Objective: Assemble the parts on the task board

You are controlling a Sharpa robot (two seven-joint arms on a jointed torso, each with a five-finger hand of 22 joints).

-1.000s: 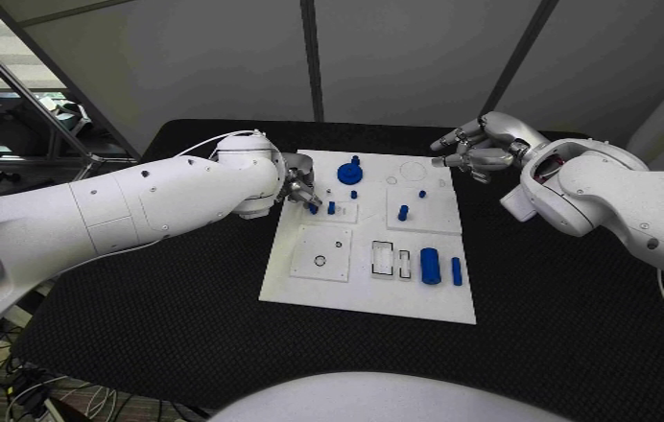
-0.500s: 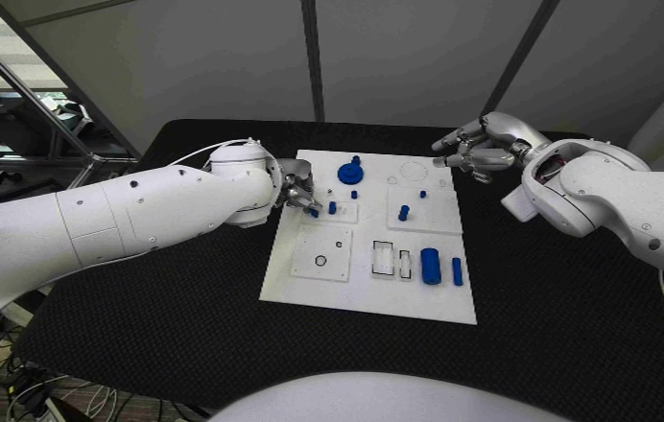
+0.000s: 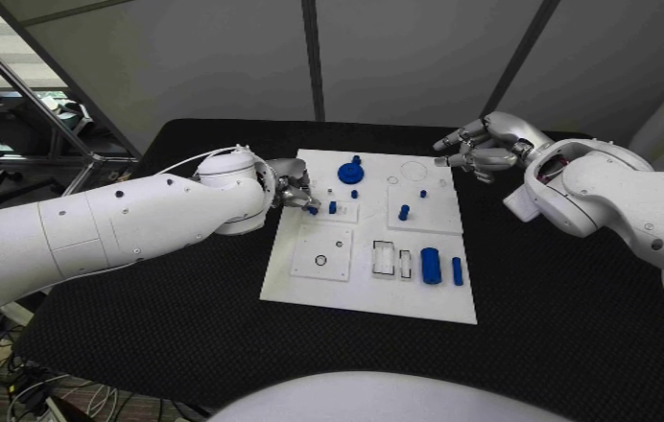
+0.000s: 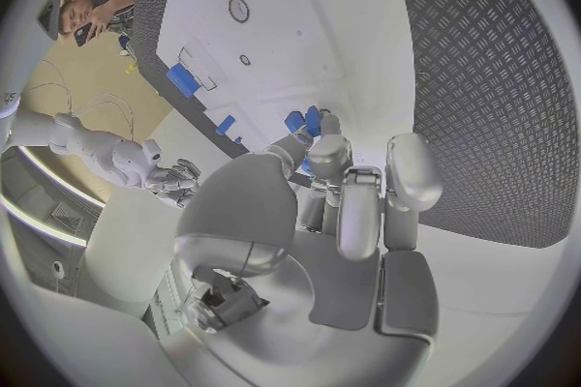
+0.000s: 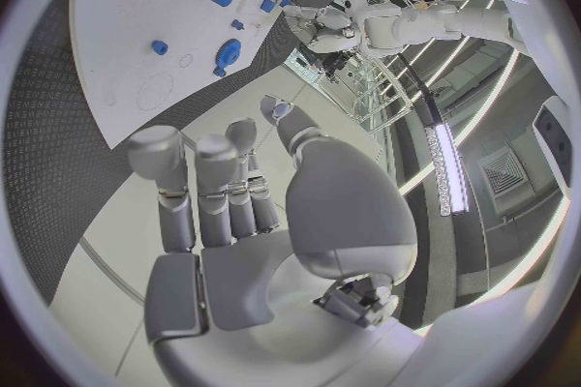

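Task board (image 3: pixel 363 288): white rectangular plate lying flat mid-table on the black table (image 3: pixel 166 336), made up of several square sub-panels w/ shallow cut-outs. Near edge panel has a small round hole (image 3: pixel 321 260); beside it two empty rectangular slots (image 3: pixel 384 257). No writing or labels readable on board or arms.

Parts, all blue: large round disc w/ knob (image 3: pixel 350 173) at far side of board; small peg (image 3: pixel 354 194) just behind-right of the left hand's fingers; short peg (image 3: pixel 331 207) standing in the left-mid panel; upright peg (image 3: pixel 403 213) in the right-mid panel; tiny stud (image 3: pixel 422 193) near it; fat cylinder (image 3: pixel 431 266) lying on the near-right area, w/ a thin bar (image 3: pixel 457 270) just beside it, apart from the slots.

Left hand (image 3: pixel 295 192): over the board's left edge, fingers curled together, tips pinching a small blue part (image 3: pixel 313 209) right at the left-mid panel. Left wrist view shows same: blue piece (image 4: pixel 304 122) between the fingertips (image 4: pixel 327 151), above the white board.

Right hand (image 3: pixel 478 150): off the board, above the table past the far-right corner, well apart from any part, fingers loosely bent and spread, holding nothing. Right wrist view: fingers (image 5: pixel 199 179) apart, board (image 5: pixel 134 29) beyond them w/ blue parts on it.
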